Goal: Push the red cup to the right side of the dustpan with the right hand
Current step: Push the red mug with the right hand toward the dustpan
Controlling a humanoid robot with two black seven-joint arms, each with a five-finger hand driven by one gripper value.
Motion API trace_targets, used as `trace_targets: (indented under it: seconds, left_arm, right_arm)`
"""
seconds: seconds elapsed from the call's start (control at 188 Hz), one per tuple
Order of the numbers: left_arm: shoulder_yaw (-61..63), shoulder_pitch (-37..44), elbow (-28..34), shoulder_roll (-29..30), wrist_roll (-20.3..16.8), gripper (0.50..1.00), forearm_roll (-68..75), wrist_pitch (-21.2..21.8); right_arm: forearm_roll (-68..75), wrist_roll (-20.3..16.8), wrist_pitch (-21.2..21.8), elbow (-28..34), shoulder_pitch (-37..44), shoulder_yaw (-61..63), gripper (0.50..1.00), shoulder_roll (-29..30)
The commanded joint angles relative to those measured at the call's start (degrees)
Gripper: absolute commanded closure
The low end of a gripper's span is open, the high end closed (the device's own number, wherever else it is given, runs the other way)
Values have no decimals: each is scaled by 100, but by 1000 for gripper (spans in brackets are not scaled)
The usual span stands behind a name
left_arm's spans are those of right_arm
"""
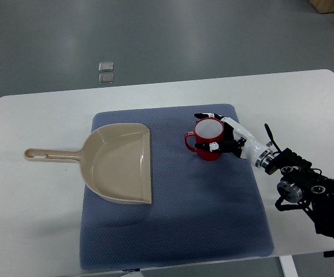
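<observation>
Fingers (212, 146) of our right hand (225, 135) curl around the red cup (207, 137), black tips showing at its far rim and near side, so the hand is closed on the cup from the right. Our arm (305, 184) reaches in from the lower right edge. We see the cup standing upright on the blue mat (173, 225), handle pointing left, just right of the tan dustpan (121, 164) and apart from it. Its handle points left over the blue mat. Our left hand is out of sight.
</observation>
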Motion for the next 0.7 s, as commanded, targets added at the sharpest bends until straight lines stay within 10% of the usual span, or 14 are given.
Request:
trace_targets:
  seconds: [0.0,0.693]
  left_arm:
    - [-7,0,8,0,0,500,0,0]
    - [2,0,0,0,0,500,0,0]
  right_arm:
    - [-7,-1,-19,7,23,-79,568,90]
    - [2,-1,-361,394,-3,-475,568,372]
